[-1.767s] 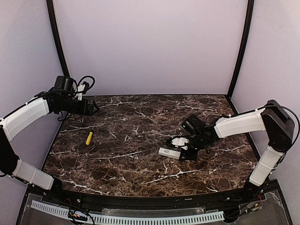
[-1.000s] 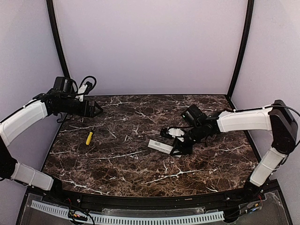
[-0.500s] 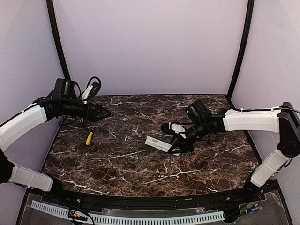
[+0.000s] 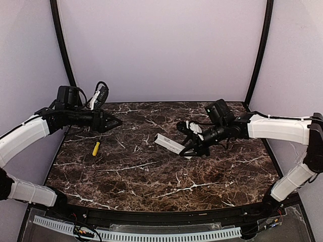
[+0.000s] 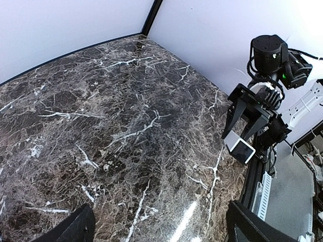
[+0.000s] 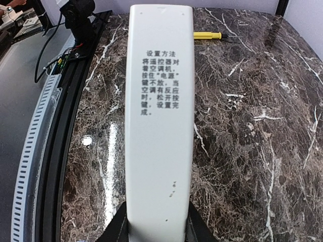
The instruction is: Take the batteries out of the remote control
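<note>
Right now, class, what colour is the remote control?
The remote control is white; the right wrist view shows it best.

One white remote control [image 4: 169,143], one yellow-handled screwdriver [image 4: 96,148], two robot arms [image 4: 22,134] [image 4: 275,127], one dark marble bench [image 4: 151,177].

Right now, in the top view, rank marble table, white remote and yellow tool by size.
1. marble table
2. white remote
3. yellow tool
The remote is held up nearer the camera, so second and third are unsure.

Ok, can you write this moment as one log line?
left gripper: open, empty, hovering | right gripper: shut on remote control, raised above table | batteries: not in view | yellow-handled tool: on table
</note>
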### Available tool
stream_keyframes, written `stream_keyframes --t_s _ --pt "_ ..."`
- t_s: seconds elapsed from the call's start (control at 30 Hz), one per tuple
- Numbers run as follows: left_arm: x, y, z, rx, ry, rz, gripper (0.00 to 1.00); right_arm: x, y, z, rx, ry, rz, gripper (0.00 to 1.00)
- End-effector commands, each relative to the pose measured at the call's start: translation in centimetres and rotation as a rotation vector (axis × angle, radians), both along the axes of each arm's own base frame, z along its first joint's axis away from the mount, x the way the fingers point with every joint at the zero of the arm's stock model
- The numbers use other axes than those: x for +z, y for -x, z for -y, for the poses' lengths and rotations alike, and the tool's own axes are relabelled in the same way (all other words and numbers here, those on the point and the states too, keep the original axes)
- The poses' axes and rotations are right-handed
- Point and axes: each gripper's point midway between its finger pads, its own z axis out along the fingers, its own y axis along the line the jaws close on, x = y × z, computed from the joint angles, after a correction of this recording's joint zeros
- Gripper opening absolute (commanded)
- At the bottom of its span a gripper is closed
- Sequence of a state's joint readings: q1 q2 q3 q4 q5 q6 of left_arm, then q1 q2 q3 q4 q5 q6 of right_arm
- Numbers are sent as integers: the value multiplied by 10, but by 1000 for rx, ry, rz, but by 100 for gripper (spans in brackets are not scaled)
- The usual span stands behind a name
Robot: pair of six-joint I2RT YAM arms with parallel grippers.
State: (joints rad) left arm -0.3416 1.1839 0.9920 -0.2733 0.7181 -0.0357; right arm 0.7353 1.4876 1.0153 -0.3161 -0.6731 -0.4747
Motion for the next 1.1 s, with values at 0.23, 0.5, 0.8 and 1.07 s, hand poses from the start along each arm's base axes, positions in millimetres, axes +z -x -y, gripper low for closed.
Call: stream_keyframes --t_s 0.23,0.5,0.8,1.07 --pt "27 11 44 -191 -20 107 91 59 -4 -13 93 -201 39 0" --pt "32 19 82 -337 -13 175 89 87 4 -19 158 -294 37 0" --pt "21 17 90 -348 12 145 81 96 5 -26 190 -324 -1 0" --pt "22 47 99 -451 61 194 79 94 0 -33 172 -293 -22 0"
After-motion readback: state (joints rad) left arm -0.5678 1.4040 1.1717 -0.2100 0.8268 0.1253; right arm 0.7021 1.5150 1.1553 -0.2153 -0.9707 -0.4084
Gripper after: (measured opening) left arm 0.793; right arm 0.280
